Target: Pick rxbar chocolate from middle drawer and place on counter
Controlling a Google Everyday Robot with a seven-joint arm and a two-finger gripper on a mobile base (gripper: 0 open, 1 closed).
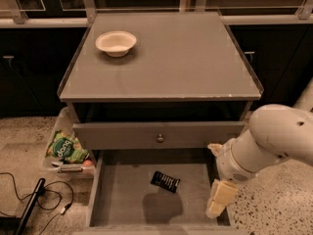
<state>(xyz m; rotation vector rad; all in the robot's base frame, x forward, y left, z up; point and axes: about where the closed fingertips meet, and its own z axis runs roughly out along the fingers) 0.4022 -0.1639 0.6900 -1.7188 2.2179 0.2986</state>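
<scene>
The rxbar chocolate (pixel 165 181), a small flat black wrapper with white print, lies on the floor of the open middle drawer (pixel 122 192), near its middle. My gripper (pixel 217 201) hangs at the drawer's right wall, to the right of the bar and apart from it, pointing down on the white arm that comes in from the right. The grey counter (pixel 166 58) spreads above the drawers.
A pale bowl (pixel 116 43) stands at the counter's back left. The drawer front with a round knob (pixel 160 138) sits above the open drawer. A green snack bag (pixel 66 147) lies in a tray on the floor at left, with black cables (pixel 29 204) nearby.
</scene>
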